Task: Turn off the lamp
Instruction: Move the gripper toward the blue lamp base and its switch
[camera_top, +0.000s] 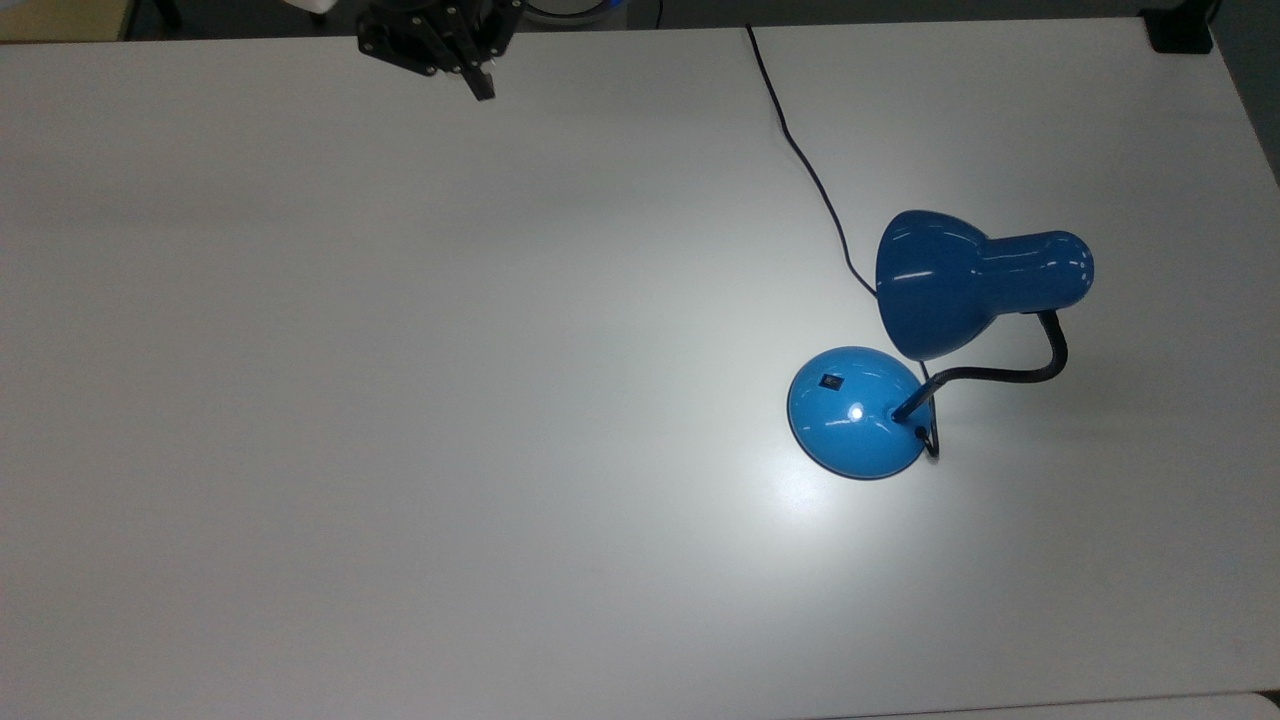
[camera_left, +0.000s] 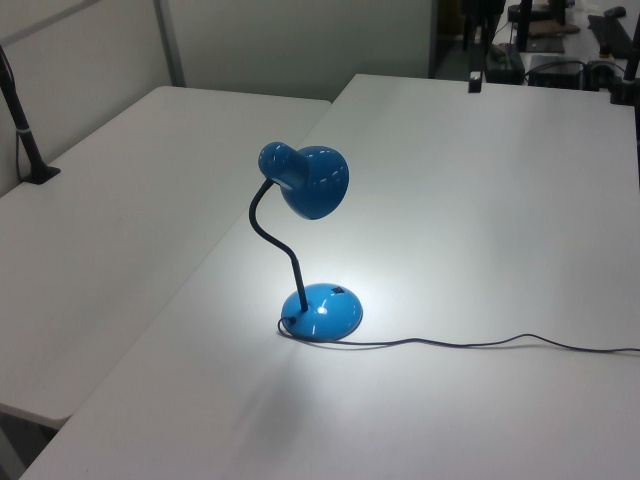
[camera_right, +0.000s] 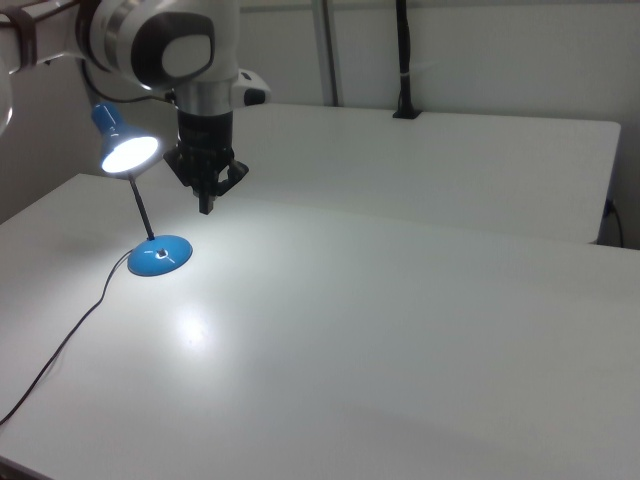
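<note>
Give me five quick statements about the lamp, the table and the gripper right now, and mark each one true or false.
1. The lamp is lit. True: a bright pool of light lies on the table around its base.
2. The gripper is pressing the switch. False: it hangs over the table, well apart from the lamp.
3. The shade is red. False: it is glossy blue.
4. A black cord runs from the lamp to the table's far edge in the top view. True.
5. The switch sits on the shade. False: it is a small black spot on the domed base.
</note>
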